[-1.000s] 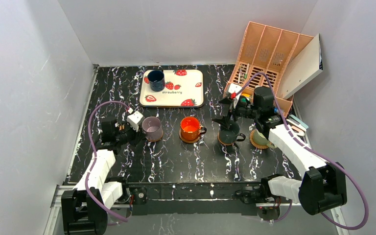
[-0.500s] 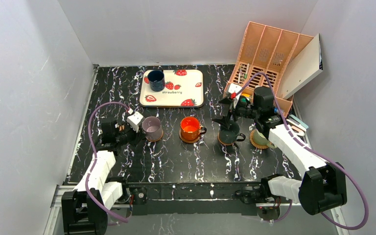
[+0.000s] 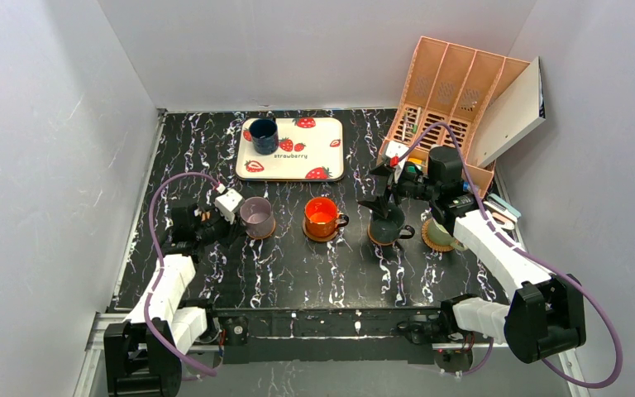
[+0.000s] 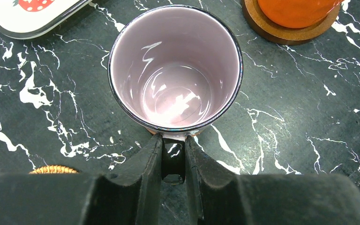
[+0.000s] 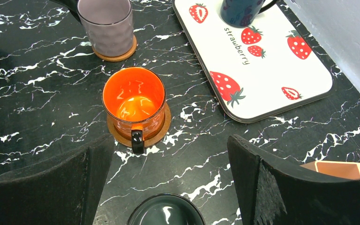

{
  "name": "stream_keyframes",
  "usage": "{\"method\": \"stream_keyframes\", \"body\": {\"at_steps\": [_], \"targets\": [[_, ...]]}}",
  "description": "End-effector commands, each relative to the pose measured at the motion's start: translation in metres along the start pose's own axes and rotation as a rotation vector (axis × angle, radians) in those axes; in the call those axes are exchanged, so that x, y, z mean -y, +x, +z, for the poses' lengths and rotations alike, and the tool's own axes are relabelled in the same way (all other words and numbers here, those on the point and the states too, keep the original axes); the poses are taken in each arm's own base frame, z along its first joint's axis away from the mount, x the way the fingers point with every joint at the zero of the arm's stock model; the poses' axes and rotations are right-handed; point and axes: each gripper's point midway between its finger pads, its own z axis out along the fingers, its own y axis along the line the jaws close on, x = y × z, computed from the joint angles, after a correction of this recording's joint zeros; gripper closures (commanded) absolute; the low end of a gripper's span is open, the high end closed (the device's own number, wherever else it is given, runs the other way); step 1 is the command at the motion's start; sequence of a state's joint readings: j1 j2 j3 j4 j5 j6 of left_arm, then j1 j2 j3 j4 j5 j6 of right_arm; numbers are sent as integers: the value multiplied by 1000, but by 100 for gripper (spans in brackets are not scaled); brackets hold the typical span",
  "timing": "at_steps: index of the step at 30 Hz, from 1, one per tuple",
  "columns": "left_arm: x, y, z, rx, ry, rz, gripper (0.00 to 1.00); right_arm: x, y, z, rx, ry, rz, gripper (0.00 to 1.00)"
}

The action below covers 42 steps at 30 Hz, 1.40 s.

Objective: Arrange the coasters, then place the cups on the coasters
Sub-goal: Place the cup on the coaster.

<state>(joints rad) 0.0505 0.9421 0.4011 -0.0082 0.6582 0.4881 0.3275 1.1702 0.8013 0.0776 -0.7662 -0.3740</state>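
While the left gripper point(image 4: 173, 157) pinches the handle of the mauve cup point(image 4: 176, 70) between narrowly set fingers, at the left of the overhead view, that cup sits on a smooth orange-brown coaster point(image 5: 117, 55). Letting go with any sideways drag could, I judge, twist the cup off-centre or tip it. A wicker coaster point(image 4: 54, 169) peeks in at the lower left of the left wrist view, bare as far as it shows. The navy cup point(image 3: 264, 135) stands on the strawberry tray point(image 3: 318, 153) at upper centre, so one cup is not yet placed. At centre the orange cup point(image 3: 322, 215) rests on a brown coaster point(image 5: 161, 129). Right of it, the right gripper point(image 5: 168, 157) hangs spread wide, holding nothing, over the dark grey-green cup point(image 3: 387, 227). A careless lift could clip its rim or knock the pale green cup point(image 3: 440, 236) just beside.
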Motion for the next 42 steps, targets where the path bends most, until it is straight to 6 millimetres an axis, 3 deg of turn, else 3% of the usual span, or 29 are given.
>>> {"method": "stream_keyframes", "body": {"at_steps": [1,11,18,28,34,37,42], "targets": [[0,-14,0,52,20,43,79,-3,-7,-4,23,-7,-32,1],[1,-13,0,49,23,44,66,-3,-7,-4,24,-7,-35,1],[2,-15,-2,55,27,56,63,-3,-7,-4,24,-5,-36,1],[8,-15,-6,52,42,64,47,-3,-8,-5,25,-5,-37,1],[11,-20,-11,61,51,84,24,-4,-9,-5,27,-8,-39,1],[12,-25,-15,65,51,95,5,-4,-9,-5,27,-7,-38,1],[12,-35,-24,73,35,118,2,-4,-9,-5,28,-7,-40,1]]}}
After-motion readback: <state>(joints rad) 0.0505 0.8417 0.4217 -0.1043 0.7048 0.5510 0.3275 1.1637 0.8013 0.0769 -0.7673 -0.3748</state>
